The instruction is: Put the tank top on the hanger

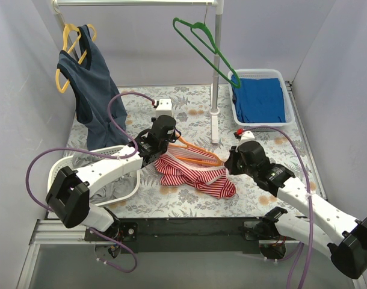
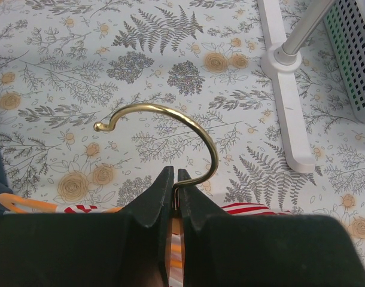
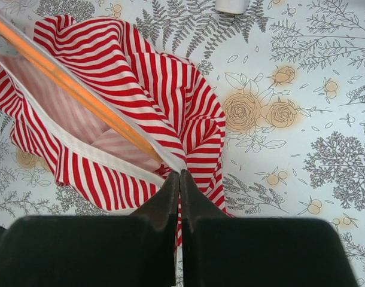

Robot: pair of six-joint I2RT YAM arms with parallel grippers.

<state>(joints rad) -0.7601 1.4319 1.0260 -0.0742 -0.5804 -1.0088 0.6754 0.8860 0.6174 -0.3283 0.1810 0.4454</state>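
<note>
The red and white striped tank top (image 1: 195, 173) lies crumpled at the table's middle, with the orange hanger (image 1: 195, 154) partly inside it. My left gripper (image 2: 175, 174) is shut on the base of the hanger's brass hook (image 2: 170, 113); it sits at the hanger's left end (image 1: 162, 139). My right gripper (image 3: 180, 174) is shut on the tank top's white-trimmed edge (image 3: 93, 149), where the orange hanger arm (image 3: 75, 95) runs under the cloth. In the top view it is at the top's right side (image 1: 231, 161).
A dark navy top on a yellow hanger (image 1: 72, 42) hangs from the rail at back left. A green hanger (image 1: 204, 42) hangs by the white pole (image 1: 216, 72) with its base (image 2: 287, 89). A basket with blue cloth (image 1: 260, 96) stands back right, a white basket (image 1: 99, 180) front left.
</note>
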